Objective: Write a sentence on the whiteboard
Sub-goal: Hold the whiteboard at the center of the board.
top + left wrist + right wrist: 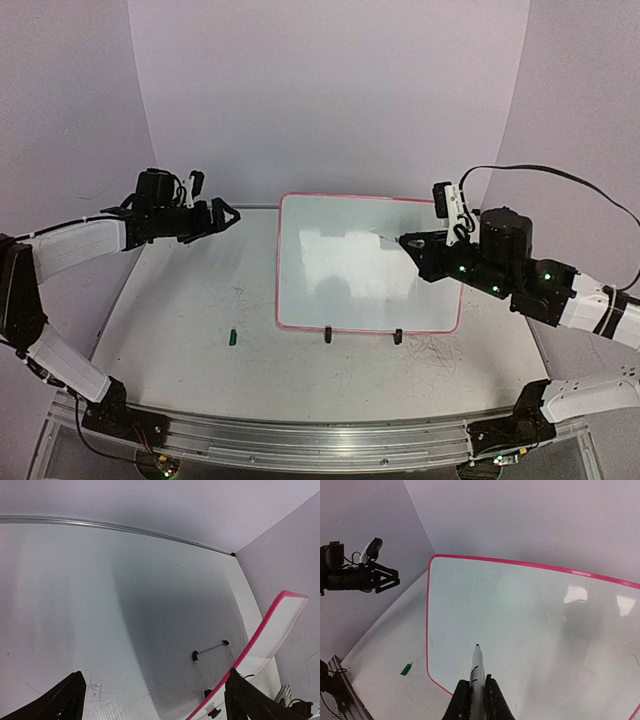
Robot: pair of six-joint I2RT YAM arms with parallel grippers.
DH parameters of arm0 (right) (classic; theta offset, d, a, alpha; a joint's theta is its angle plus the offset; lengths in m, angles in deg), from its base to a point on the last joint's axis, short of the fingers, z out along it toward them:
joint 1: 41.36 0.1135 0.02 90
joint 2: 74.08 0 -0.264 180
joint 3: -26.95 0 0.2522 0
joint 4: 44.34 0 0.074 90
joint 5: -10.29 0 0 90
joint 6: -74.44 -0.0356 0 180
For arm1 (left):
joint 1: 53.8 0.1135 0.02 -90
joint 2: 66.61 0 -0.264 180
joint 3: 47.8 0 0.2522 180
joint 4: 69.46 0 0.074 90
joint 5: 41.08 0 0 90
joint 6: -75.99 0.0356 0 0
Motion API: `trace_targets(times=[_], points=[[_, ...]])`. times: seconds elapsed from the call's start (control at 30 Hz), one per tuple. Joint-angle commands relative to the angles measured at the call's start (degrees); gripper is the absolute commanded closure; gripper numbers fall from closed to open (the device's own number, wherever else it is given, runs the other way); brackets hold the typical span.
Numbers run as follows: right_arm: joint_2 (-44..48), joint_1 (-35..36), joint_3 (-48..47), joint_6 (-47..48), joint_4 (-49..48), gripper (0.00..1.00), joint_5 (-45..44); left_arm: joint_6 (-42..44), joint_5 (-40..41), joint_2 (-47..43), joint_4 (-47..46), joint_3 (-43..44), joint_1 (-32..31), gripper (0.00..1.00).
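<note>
The whiteboard (368,275), glossy white with a thin pink-red frame and two black clip feet, stands tilted on the table; its face is blank. It fills the right wrist view (535,625), and its edge shows in the left wrist view (270,630). My right gripper (408,243) is shut on a white marker (476,672), uncapped, black tip pointing at the board's middle, just above it. My left gripper (230,214) is open and empty, held above the table left of the board; its dark fingers (60,702) sit far apart.
A small green marker cap (232,337) lies on the table left of the board's front corner; it also shows in the right wrist view (406,669). Purple walls enclose the table on three sides. A metal rail (300,440) runs along the near edge.
</note>
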Motion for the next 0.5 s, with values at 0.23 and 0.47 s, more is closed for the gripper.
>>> trace_targets(times=[0.23, 0.47], points=[[-10.35, 6.20, -6.53, -1.94, -6.52, 1.00, -1.95, 0.10, -21.10, 10.26, -13.18, 4.83, -0.03, 0.08], [-16.90, 8.89, -9.64, -0.24, -10.79, 1.00, -3.70, 1.56, -27.56, 11.01, -16.16, 1.56, -0.67, 0.15]])
